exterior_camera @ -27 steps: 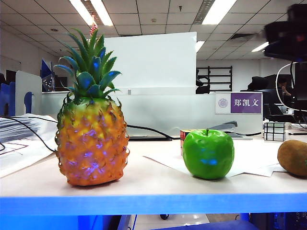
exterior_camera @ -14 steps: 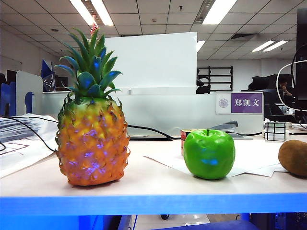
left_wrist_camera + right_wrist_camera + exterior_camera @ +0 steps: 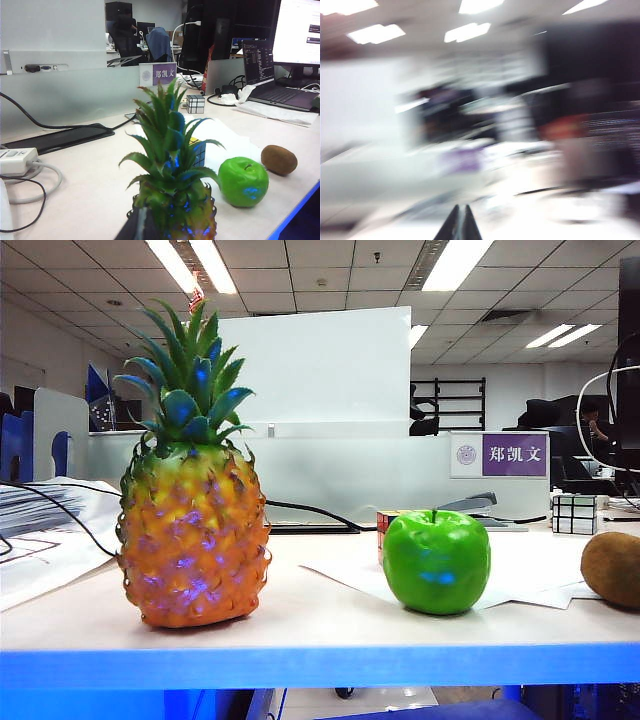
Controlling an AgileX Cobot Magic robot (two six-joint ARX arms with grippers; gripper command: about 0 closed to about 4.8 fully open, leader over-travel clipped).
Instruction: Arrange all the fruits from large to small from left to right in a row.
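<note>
Exterior view: the pineapple (image 3: 192, 502) stands upright on the left of the pale table (image 3: 320, 625), orange scaly body, long axis vertical, spiky green crown pointing straight up. Right of it, well apart, sits the glossy green apple (image 3: 435, 562), stem up, resting on a sheet of white paper (image 3: 350, 578). At the far right edge the brown fuzzy kiwi (image 3: 611, 569) lies on its side, partly cut off by the frame. A multicoloured puzzle cube (image 3: 386, 524) peeks from behind the apple, and a second cube (image 3: 572, 514) sits further back right. No gripper shows here.

Left wrist view: the pineapple crown (image 3: 169, 142) fills the near foreground, leaves fanning upward. The apple (image 3: 243, 181) sits just beyond it, and the kiwi (image 3: 279, 159) past that, oval, long axis level, near the table's blue edge. A dark shape at the frame's lower edge may be the left gripper, but I cannot tell how its jaws stand.

Right wrist view: heavily blurred. The right gripper (image 3: 459, 224) shows as two dark fingertips pressed together, holding nothing, raised above the desk. No fruit can be made out.
</note>
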